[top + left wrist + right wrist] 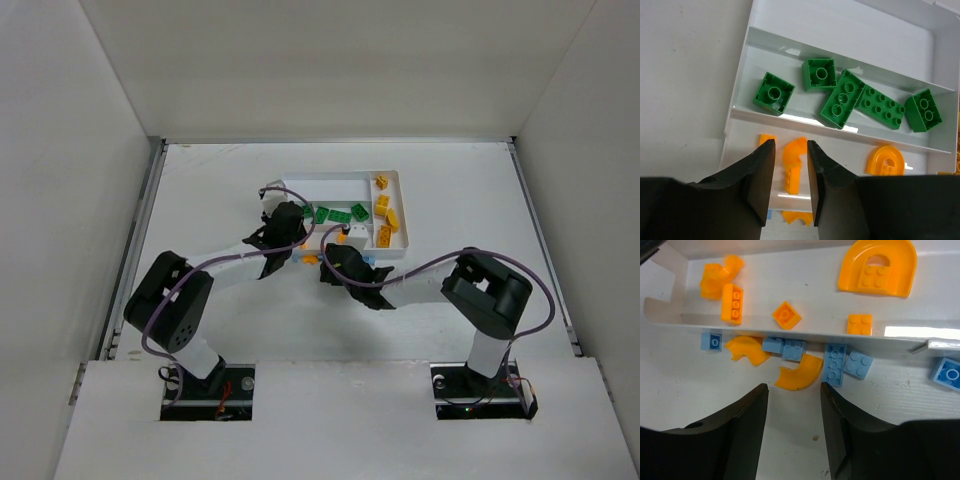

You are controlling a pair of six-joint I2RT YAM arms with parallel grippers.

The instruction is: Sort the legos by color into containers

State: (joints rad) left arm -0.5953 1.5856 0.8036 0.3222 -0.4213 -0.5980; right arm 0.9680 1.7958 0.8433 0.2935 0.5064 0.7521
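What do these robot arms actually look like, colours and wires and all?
The left arm and right arm mix white links with bulky black joint housings. A purple cable loops loosely along each. The left gripper and right gripper each have two matte black wedge-shaped fingers; no markings show.

Bricks (842, 98) in tray (840, 25) slots, loose pieces (834, 364) beside tray wall

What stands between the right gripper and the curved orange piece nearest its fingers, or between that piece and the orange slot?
Nothing visible lies between the open right gripper and the curved orange piece. Between it and the orange slot stands the tray's near wall; light blue bricks lie alongside.
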